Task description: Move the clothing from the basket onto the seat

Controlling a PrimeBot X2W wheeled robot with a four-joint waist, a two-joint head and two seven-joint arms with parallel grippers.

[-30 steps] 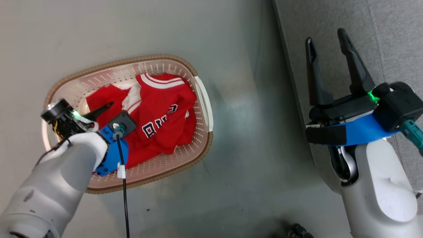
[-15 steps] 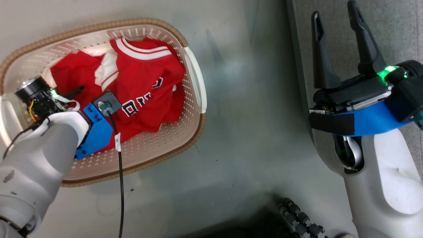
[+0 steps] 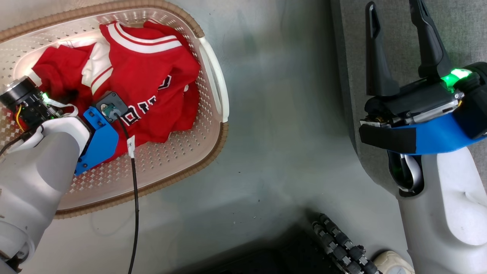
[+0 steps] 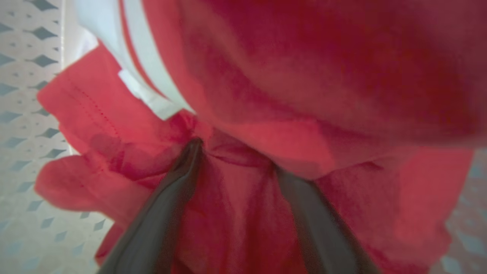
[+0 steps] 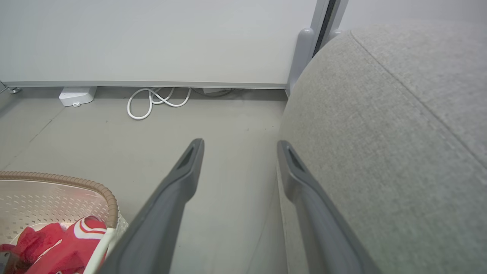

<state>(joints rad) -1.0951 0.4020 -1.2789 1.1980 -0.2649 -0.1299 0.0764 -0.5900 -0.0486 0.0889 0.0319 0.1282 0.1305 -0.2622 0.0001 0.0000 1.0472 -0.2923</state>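
Observation:
The cream basket [image 3: 182, 175] with its brown rim stands on the floor at the upper left of the head view. The red clothing [image 3: 152, 64] lies bunched inside, white-striped collar up and dark lettering partly under my left wrist. In the left wrist view my left gripper [image 4: 236, 158] is open, its spread fingertips pushed down into the red fabric [image 4: 304, 76], which bulges between them. My right gripper [image 3: 393, 7] is open and holds nothing, hovering at the edge of the light grey seat [image 3: 468, 34]. The right wrist view shows that gripper [image 5: 239, 144] beside the seat [image 5: 380, 114], with the basket [image 5: 76, 179] and clothing [image 5: 68, 243] at the lower left.
Grey floor separates basket and seat. A black cable [image 3: 133, 209] hangs from my left wrist over the basket rim. A black wheel with rollers shows at the bottom. Beyond, a pale partition panel [image 5: 152, 38], a white cable coil [image 5: 152, 101] and a white box [image 5: 76, 95].
The head camera has moved, so the basket sits higher and further left in the picture. My left gripper has sunk into the clothing; its finger, seen earlier, is hidden. The right gripper stays open.

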